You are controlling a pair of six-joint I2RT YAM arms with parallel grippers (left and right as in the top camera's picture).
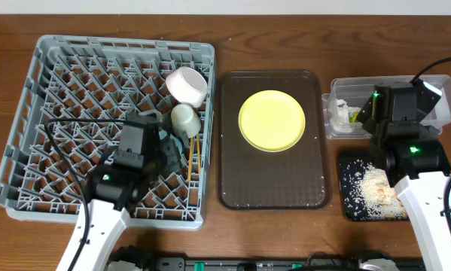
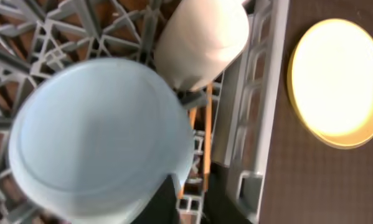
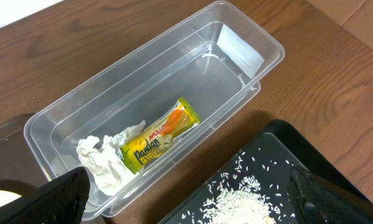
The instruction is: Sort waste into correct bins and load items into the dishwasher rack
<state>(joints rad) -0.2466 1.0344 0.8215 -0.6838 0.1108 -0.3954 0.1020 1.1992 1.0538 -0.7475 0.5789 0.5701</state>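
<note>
The grey dishwasher rack (image 1: 44, 113) holds the white bowl (image 1: 186, 85) on its side, the light blue cup (image 1: 184, 119) and the wooden chopsticks (image 1: 193, 154) by its right wall. My left gripper (image 1: 165, 147) is low in the rack; in its wrist view the cup (image 2: 93, 134) is held in its nearly closed fingers, and the chopsticks (image 2: 207, 143) and a rack bar show beyond the cup. The yellow plate (image 1: 271, 120) lies outside the rack. My right gripper (image 1: 387, 139) hangs open and empty (image 3: 198, 208). The clear tub (image 3: 236, 56) holds the snack wrapper (image 3: 161, 135) and napkin (image 3: 102, 158). The black tray (image 1: 347, 203) holds the food scraps (image 1: 374, 188).
The plate rests on a dark brown serving tray (image 1: 274, 188) between the rack and the bins. The clear tub (image 1: 443, 105) sits behind the black tray at the far right. Arm cables cross the rack's left half and the right table edge.
</note>
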